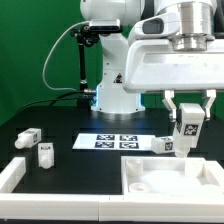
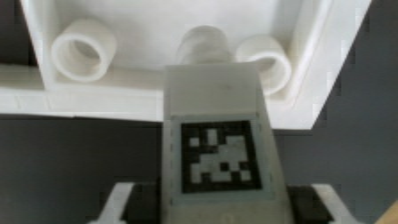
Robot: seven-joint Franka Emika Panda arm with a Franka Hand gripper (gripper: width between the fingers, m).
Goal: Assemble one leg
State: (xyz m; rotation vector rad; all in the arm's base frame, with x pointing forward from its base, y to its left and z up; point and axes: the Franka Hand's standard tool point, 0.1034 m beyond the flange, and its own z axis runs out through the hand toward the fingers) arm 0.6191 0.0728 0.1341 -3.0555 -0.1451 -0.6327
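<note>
The black counter is the biggest thing here. At its front right corner, seen from the exterior view, lies the white tabletop. It is like a shallow tray with a raised rim. In the wrist view I see three round cups inside it, close to its wall. At the front left corner is a white frame piece. The marker board lies flat in the middle of the counter.

My gripper hangs over the back rim of the tabletop. Its two fingers are partly closed and squeeze one leg between them. The leg leans a little off upright. Its long side goes from top to bottom, and its free end points down at the tabletop. One tag mark on it faces the exterior view. Its tip does not touch the tray yet.

Two loose legs lie near the counter's left edge. A third one lies just beside the right end of the marker board.
</note>
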